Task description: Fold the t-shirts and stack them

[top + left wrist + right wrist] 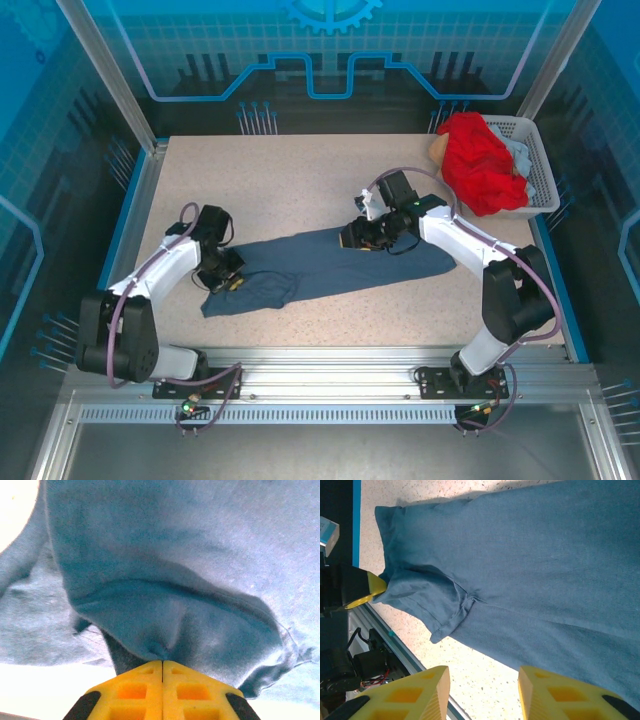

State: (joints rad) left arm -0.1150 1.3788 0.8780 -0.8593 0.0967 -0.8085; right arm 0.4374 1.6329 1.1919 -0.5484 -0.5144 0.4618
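Your blue shirt lies as a long, rumpled band across the middle of the bench, closer to the front edge than to the back. It runs from the left front up toward the right edge.

Your left hand sits on the band's left end. In the left wrist view its yellow fingers are pressed flat together, with a fold of blue cloth pinched at their tips. The cloth puckers and draws up toward that pinch, so the left hand is clenched on the blue shirt.

Your right hand hangs at the band's far edge, about midway along it. In the right wrist view its two fingers stand well apart with nothing between them, so that hand is released. Beyond them the shirt spreads over the speckled bench, with a hemmed sleeve doubled over on itself. The left hand's yellow tip meets the cloth near its left end. The right fingers hover above the cloth.

Your red shirt is bunched in the white basket at the bench's far right corner, and it spills over the basket's left rim. It lies well apart from the blue shirt and from both hands.
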